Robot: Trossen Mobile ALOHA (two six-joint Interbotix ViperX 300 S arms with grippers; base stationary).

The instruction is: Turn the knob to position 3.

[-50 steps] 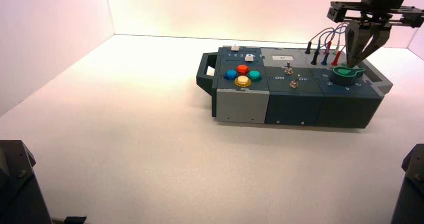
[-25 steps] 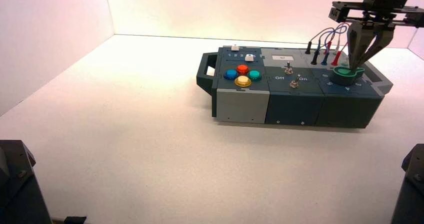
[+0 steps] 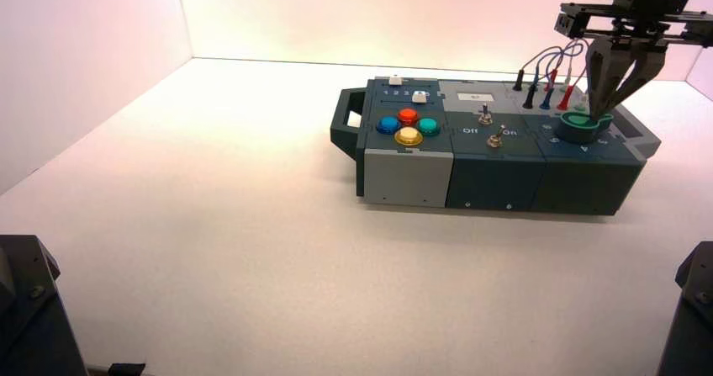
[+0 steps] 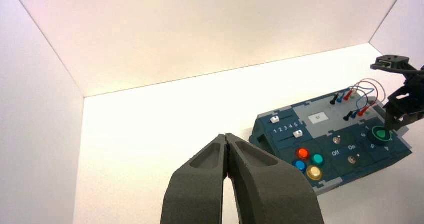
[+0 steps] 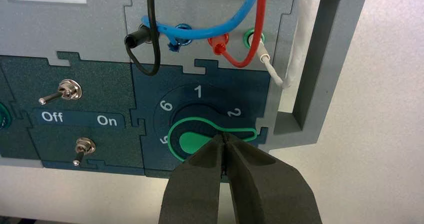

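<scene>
Right gripper: I have it narrow, fingers together, nothing between them, tips at the green knob; whether they touch, I cannot tell. Knob sits by the near right corner of the box, its pointed end past the "2", away from the "1". Left gripper idle, closed, over the near left side of the work surface

The high camera is looking down from above and behind the arms at the box. The left wrist camera is viewing it from farther off; the right wrist camera is facing its knob closely. Both wrist views are sharing the switches.
</scene>
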